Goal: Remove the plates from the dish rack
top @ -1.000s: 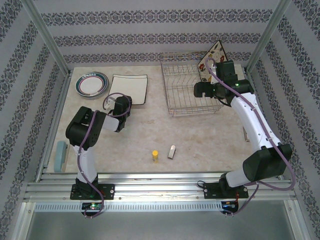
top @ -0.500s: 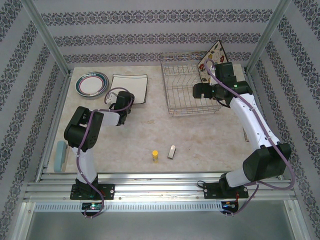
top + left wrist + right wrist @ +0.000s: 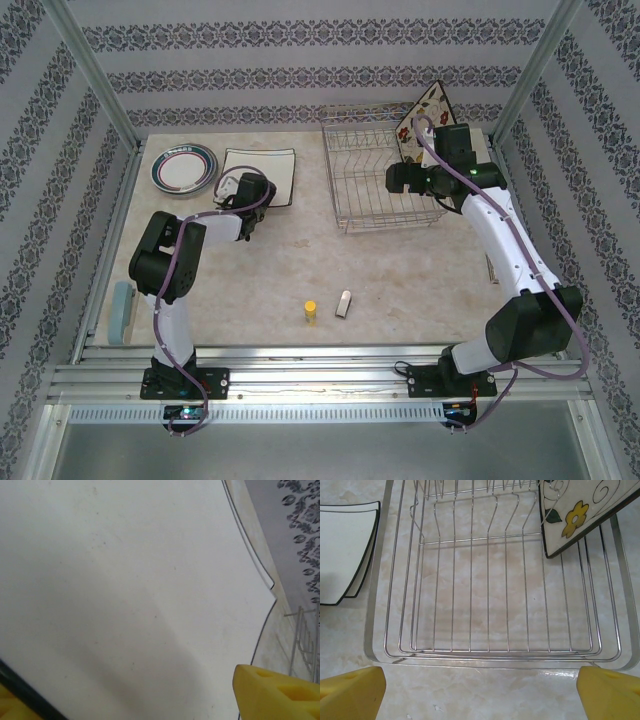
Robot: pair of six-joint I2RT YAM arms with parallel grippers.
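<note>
Marble table (image 3: 400, 270) | we log round plate (image 3: 183, 168), square plates (image 3: 262, 172) out; floral plate (image 3: 425, 118) (last) racked | left gripper (image 3: 250, 192), right gripper (image 3: 480, 692) wide

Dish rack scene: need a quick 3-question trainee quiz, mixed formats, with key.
1. True or false: the dish rack holds no plates.
2. The left hand is at: A) the round teal-rimmed plate; B) the white square plates; C) the small yellow object.
3. In the right wrist view, is the right hand open or shut?
Key: 1 false, a floral square plate leans in its far right corner. 2 B. 3 open, yellow fingers wide apart.
</note>
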